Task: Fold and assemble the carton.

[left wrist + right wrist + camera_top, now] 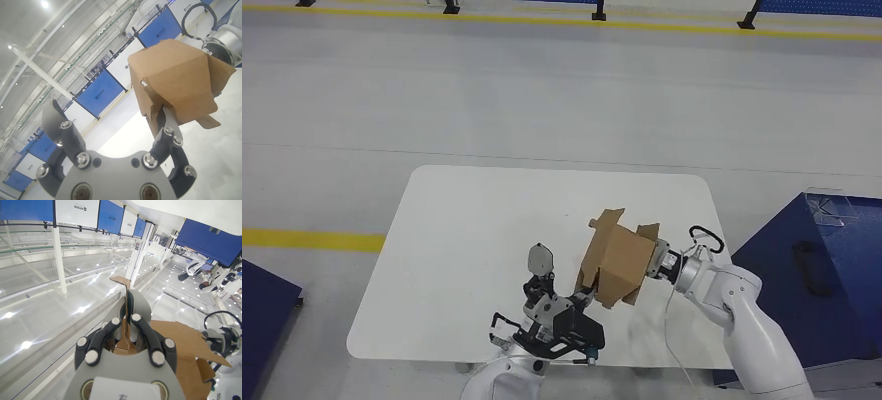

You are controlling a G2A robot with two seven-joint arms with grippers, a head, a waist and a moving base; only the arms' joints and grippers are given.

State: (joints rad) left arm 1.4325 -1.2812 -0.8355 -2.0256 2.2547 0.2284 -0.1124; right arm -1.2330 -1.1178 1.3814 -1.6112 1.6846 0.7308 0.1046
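Observation:
A brown cardboard carton (pixel 615 262) hangs tilted above the white table (pixel 472 260), its flaps sticking out at both ends. My right gripper (pixel 655 258) holds it from the right side. In the right wrist view that gripper (pixel 127 302) is shut on a thin upright carton flap (pixel 121 280). My left gripper (pixel 109 111) stands open beside the carton (pixel 175 79). One of its fingers (pixel 165 115) pokes into the loose flaps at the carton's lower end, and the other finger (pixel 54 109) is far from the cardboard. From above, the left gripper (pixel 585 297) sits at the carton's near left corner.
The left half of the table is bare. A dark blue cabinet (pixel 817 265) stands just off the table's right edge, and another blue block (pixel 262 300) lies off to the left. The right arm's wrist (pixel 223 43) is close to the right of the carton.

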